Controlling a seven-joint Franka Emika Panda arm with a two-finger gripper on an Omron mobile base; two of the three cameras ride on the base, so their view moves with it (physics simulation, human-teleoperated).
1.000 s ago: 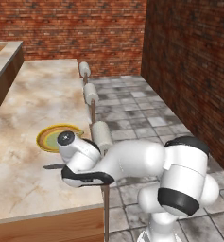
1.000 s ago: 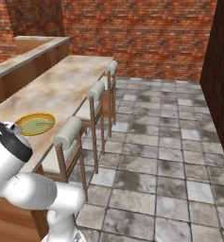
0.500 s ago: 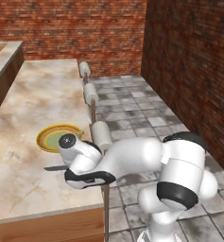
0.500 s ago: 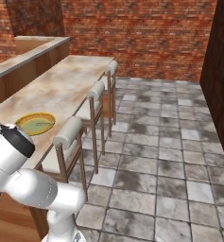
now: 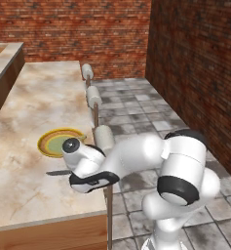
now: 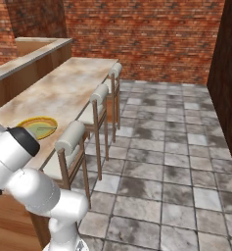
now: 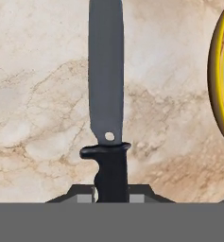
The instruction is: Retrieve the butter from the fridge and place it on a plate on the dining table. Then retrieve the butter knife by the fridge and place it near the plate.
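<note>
The dining table runs long and pale down the left of the room, its marbled top bare along most of its length, with stools lined along the floor side. The arm reaches low over the near end of it, wrist bent down toward the stone.

The plate sits near the table's edge, just beyond the wrist. I can't make out any butter on what shows of it, though the wrist covers part of it.

The gripper has its fingers closed on the dark handle of the butter knife, gripping well back from the guard. The blade points straight out ahead, flat and level over the marble, and its tip pokes out to the left of the hand in the left base view. Whether the blade touches the stone yet, I can't tell.

The plate's yellow rim lies just beside the blade, not under it, so the spot looks right for "near the plate". To finish this well, I'd say lower until the knife lies flat on the top, then part the fingers and lift straight away. Any sideways drift while letting go could nudge the blade against the rim.
</note>
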